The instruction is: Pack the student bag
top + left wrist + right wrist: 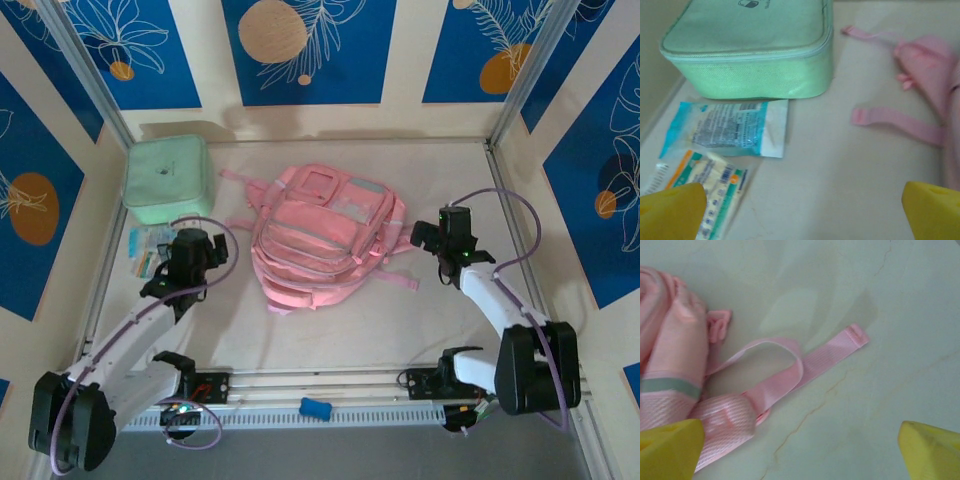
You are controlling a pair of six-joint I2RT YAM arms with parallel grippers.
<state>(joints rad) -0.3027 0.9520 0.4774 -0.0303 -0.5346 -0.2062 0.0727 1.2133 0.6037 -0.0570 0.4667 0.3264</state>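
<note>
Pink student bag, flat, central

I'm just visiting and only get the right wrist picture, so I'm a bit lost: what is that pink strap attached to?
Observer: A pink backpack, lying flat with its front pockets facing up.
Operator: Is anything else lying around?
Observer: Yes, a mint green zip case, off to the backpack's left and further back.
Operator: Any small things that could go in the backpack?
Observer: Two flat packets lie just in front of the case, one blue and white, the other orange and green.
</note>
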